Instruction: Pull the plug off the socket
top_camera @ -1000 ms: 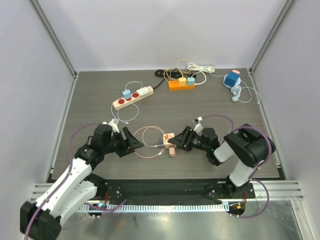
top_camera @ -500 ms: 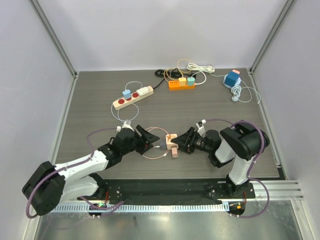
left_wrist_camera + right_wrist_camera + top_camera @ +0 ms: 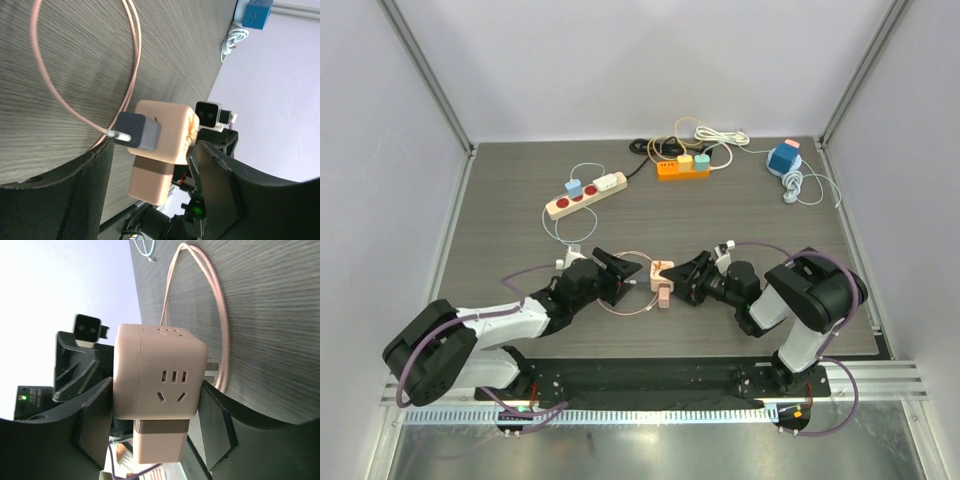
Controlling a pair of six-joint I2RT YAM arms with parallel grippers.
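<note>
I count one pink cube socket (image 3: 662,278), mid-frame in the top view, with one grey plug (image 3: 139,132) seated in its side. Right gripper (image 3: 684,281) is clamped on two sides of the cube. Left gripper (image 3: 628,277) gapes around the plug, gripping nothing. Two strips sit at upper centre: cream strip (image 3: 585,196), orange strip (image 3: 682,168).

Lab test cell: white panel walls (image 3: 620,70), aluminium frame posts (image 3: 428,75).

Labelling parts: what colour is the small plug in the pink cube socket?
The plug in the pink socket is slate grey-blue; left wrist view shows it best.
</note>
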